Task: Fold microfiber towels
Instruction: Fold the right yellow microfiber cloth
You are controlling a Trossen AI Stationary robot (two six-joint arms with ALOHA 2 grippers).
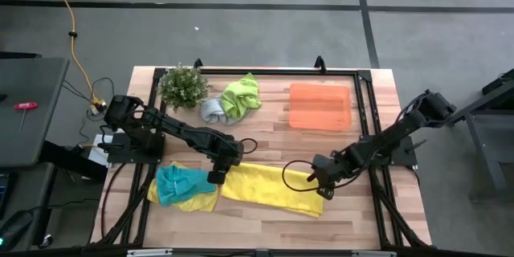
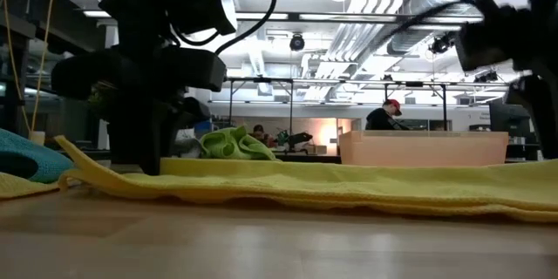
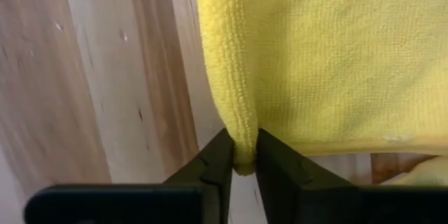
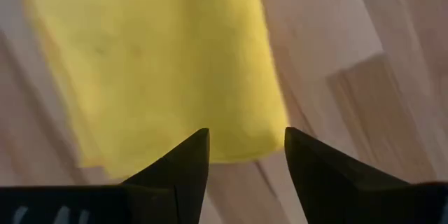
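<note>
- The yellow towel [image 1: 273, 186] being worked on lies spread out along the near middle of the table [image 1: 265, 140], a long flat strip running left to right; it looks folded lengthwise already or simply stretched out, and I cannot tell which
- The left gripper [image 3: 242, 171] sits at that towel's left end, its fingers pinched tight on a rolled edge of the yellow cloth; the wrist view shows the fold of cloth squeezed between the two dark tips
- The right gripper [image 4: 245, 155] hovers over the towel's right end with its fingers apart; the cloth's corner lies just ahead of the tips and is not gripped
- My reading is that the fold of this towel is only beginning: one end is taken, the other end not yet
- To the left, at the near left of the table, a teal towel [image 1: 178, 183] lies crumpled on top of a second yellow towel [image 1: 197, 201]; neither is neatly folded
- At the far middle a lime green towel [image 1: 242, 95] and a pale grey towel [image 1: 213, 110] lie bunched together, beside the small plant [image 1: 183, 85]; both unfolded
- The orange tray [image 1: 320, 106] at the far right holds nothing that I can see
- So no towel looks finished; most of the task seems left
</note>
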